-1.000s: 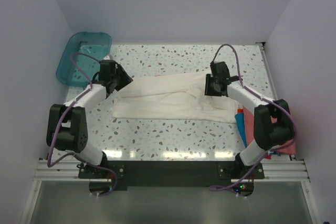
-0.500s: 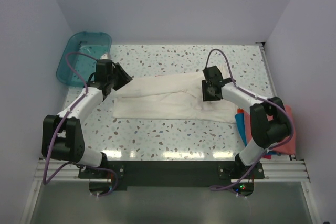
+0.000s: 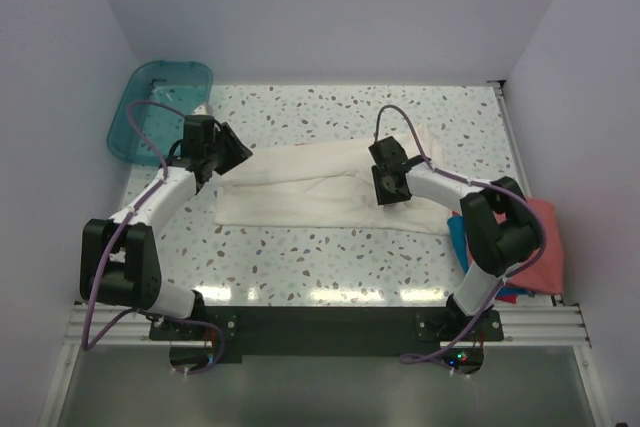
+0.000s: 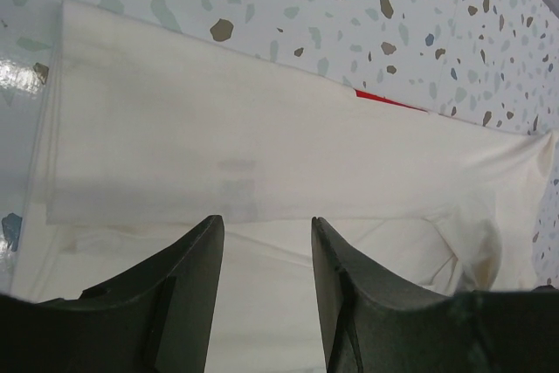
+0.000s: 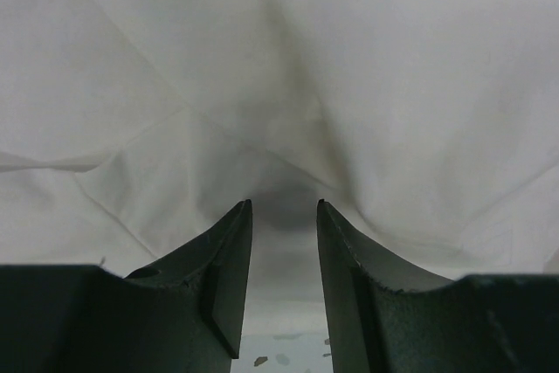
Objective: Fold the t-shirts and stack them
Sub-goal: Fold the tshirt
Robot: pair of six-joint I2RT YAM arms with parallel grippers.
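The cream-white t-shirt (image 3: pixel 310 187) lies folded into a long band across the middle of the table. A red printed mark (image 4: pixel 384 100) peeks out at its far edge. My left gripper (image 3: pixel 230 154) is open at the shirt's left end, its jaws well above the cloth (image 4: pixel 266 223). My right gripper (image 3: pixel 386 185) is open over the shirt's right part, its fingertips down at a dark dent in the cloth (image 5: pixel 284 207). The salmon-red t-shirt (image 3: pixel 545 247) and the bright blue t-shirt (image 3: pixel 458 237) lie at the right edge, beside the right arm.
The translucent teal tub (image 3: pixel 160 107) stands at the back left, leaning on the wall. Speckled tabletop (image 3: pixel 330 107) shows behind and in front of the shirt. White walls close the table in on the left, back and right.
My right gripper has come down onto the cream-white shirt, moving slightly left. My left gripper has shifted slightly left and then held still at the shirt's left end.
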